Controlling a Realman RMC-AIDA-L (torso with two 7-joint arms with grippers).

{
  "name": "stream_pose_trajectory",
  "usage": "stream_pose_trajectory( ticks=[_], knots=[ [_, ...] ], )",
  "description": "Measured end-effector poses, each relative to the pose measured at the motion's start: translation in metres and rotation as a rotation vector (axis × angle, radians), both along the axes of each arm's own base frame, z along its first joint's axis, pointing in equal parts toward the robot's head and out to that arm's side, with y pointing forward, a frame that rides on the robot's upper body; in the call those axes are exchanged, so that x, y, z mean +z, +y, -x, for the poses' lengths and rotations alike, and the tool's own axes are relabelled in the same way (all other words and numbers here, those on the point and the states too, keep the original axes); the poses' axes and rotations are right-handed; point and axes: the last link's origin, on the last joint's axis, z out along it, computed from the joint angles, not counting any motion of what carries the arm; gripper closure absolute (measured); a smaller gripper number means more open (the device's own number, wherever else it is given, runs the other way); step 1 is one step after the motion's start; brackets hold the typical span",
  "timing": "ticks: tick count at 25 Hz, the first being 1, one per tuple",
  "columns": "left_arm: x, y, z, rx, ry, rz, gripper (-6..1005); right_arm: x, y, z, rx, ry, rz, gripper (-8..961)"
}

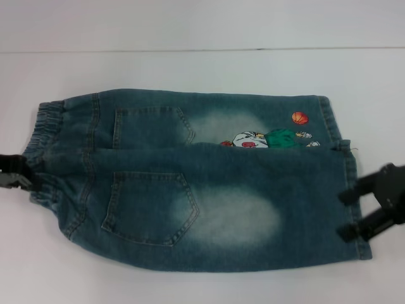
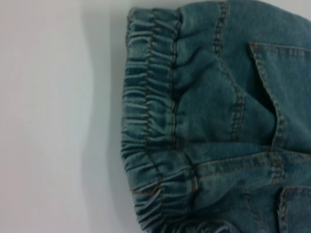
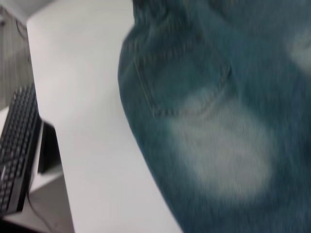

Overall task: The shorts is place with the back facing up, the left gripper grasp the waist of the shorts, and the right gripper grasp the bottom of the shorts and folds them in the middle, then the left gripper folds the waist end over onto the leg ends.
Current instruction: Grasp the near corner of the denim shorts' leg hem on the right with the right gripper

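The shorts [image 1: 209,183] lie flat on the white table [image 1: 190,69], back up, with both pockets showing. The ruffled waist [image 1: 47,126] is at the left and the bottom [image 1: 354,171] with its stitched leg ends at the right. The near leg overlaps the far one and half covers the cartoon embroidery [image 1: 266,138]; the orange basketball [image 1: 299,118] shows. My left gripper [image 1: 18,172] sits low against the waist's edge. The left wrist view shows the waist [image 2: 150,116] close up, without fingers. My right gripper [image 1: 352,213] is open, its fingers spread at the near leg's hem. Blurred denim of the shorts [image 3: 218,121] fills the right wrist view.
A black keyboard [image 3: 17,150] lies on a lower surface beyond the table's edge [image 3: 53,121] in the right wrist view. Bare white tabletop lies behind the shorts and along their near side.
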Motion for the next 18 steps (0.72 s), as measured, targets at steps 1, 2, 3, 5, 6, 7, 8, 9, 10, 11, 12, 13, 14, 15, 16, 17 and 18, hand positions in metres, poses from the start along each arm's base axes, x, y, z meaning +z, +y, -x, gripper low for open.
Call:
stream_pose_trajectory(
  ticks=[1, 2, 3, 5, 6, 7, 8, 9, 10, 11, 12, 13, 14, 15, 16, 17, 18],
  knots=[
    [0.000, 0.001, -0.001, -0.004, 0.000, -0.001, 932, 0.000, -0.002, -0.002, -0.008, -0.019, 0.012, 8],
    [0.000, 0.002, -0.003, -0.008, 0.001, -0.001, 932, 0.001, -0.003, -0.005, -0.016, -0.038, 0.025, 8],
    [0.000, 0.003, -0.004, -0.011, 0.001, -0.002, 932, 0.001, -0.005, -0.007, -0.026, -0.056, 0.037, 8],
    [0.000, 0.005, -0.005, -0.015, 0.002, -0.003, 932, 0.002, -0.008, -0.011, -0.044, -0.087, 0.054, 7],
    [0.000, 0.006, -0.006, -0.019, 0.002, -0.004, 932, 0.003, -0.009, -0.014, -0.054, -0.105, 0.060, 7],
    [0.000, 0.008, -0.008, -0.024, 0.003, -0.005, 932, 0.003, -0.010, -0.015, -0.060, -0.118, 0.065, 7],
    [0.000, 0.008, -0.008, -0.024, 0.003, -0.005, 933, 0.004, -0.011, -0.018, -0.068, -0.138, 0.071, 7],
    [0.000, 0.008, -0.009, -0.026, 0.003, -0.005, 933, 0.005, -0.011, -0.020, -0.075, -0.162, 0.079, 7],
    [0.000, 0.009, -0.010, -0.028, 0.002, -0.005, 933, 0.005, -0.012, -0.022, -0.080, -0.181, 0.087, 7],
    [-0.001, 0.009, -0.010, -0.029, 0.001, -0.005, 933, 0.005, -0.013, -0.023, -0.082, -0.199, 0.095, 7],
    [-0.001, 0.009, -0.011, -0.030, 0.001, -0.004, 933, 0.005, -0.013, -0.025, -0.086, -0.218, 0.105, 7],
    [-0.001, 0.009, -0.011, -0.031, 0.001, -0.004, 933, 0.005, -0.014, -0.026, -0.091, -0.236, 0.113, 7],
    [-0.001, 0.010, -0.011, -0.031, 0.001, -0.004, 933, 0.005, -0.014, -0.026, -0.095, -0.249, 0.119, 7],
    [-0.001, 0.010, -0.011, -0.031, 0.001, -0.004, 933, 0.005, -0.014, -0.026, -0.098, -0.260, 0.125, 7],
    [-0.002, 0.010, -0.011, -0.032, 0.000, -0.004, 933, 0.005, -0.014, -0.027, -0.100, -0.269, 0.131, 7],
    [-0.002, 0.010, -0.012, -0.032, 0.000, -0.004, 932, 0.004, -0.015, -0.027, -0.101, -0.278, 0.140, 7],
    [-0.002, 0.010, -0.012, -0.032, 0.000, -0.004, 932, 0.003, -0.015, -0.027, -0.100, -0.287, 0.147, 7]
  ],
)
